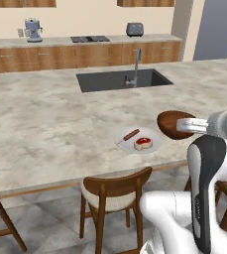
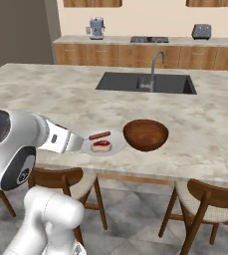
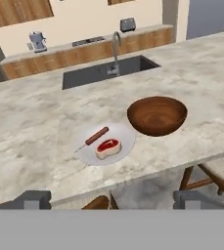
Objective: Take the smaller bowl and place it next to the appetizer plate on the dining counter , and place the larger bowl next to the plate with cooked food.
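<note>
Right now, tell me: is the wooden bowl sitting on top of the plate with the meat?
No. The larger bowl stands on the dining counter beside the plate with cooked food, not on it.

Left base view: set behind the arm, to its left, faced forward and down over the desk. Right base view: set behind, to its right, likewise faced. Hand view: held off the desk's near edge, looking across it. Shared by all three: sink, pale plate, wooden bowl, back cabinets
</note>
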Controlling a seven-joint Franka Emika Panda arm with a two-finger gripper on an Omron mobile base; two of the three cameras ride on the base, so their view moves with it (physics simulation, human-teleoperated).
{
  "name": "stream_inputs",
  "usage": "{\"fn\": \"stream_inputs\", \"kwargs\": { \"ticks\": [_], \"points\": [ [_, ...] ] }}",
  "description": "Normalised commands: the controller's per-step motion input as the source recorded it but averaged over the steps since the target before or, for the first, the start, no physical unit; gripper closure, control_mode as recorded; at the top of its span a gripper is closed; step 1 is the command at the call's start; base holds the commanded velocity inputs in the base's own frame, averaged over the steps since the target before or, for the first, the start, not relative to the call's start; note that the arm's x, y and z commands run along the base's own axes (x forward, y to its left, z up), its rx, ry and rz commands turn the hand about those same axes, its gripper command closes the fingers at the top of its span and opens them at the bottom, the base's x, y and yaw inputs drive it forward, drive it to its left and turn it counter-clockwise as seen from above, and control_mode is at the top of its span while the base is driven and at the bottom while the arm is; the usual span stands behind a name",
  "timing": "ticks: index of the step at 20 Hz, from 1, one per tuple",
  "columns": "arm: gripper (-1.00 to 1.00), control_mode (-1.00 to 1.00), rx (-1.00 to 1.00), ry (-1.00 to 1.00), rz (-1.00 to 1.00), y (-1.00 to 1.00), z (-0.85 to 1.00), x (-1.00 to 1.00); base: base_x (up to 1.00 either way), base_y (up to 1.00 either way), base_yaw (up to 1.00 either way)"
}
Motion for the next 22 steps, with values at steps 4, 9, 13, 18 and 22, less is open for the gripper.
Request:
{"fn": "stream_inputs", "kwargs": {
  "ticks": [4, 9, 13, 18, 22],
  "points": [
    [-1.00, -1.00, -0.08, 0.06, 0.45, 0.70, -0.06, 0.06, 0.00, 0.00, 0.00],
    [-1.00, 1.00, -0.08, 0.09, 0.07, 0.29, -0.11, 0.14, 0.00, 0.15, -0.01],
    [-1.00, 1.00, 0.00, 0.00, 0.00, 0.00, 0.00, 0.00, -0.36, -0.47, -0.02],
    [-1.00, 1.00, 0.00, 0.00, 0.00, 0.00, 0.00, 0.00, -0.42, -1.00, -0.15],
    [-1.00, 1.00, 0.00, 0.00, 0.00, 0.00, 0.00, 0.00, 0.02, -1.00, -0.43]
  ]
}}
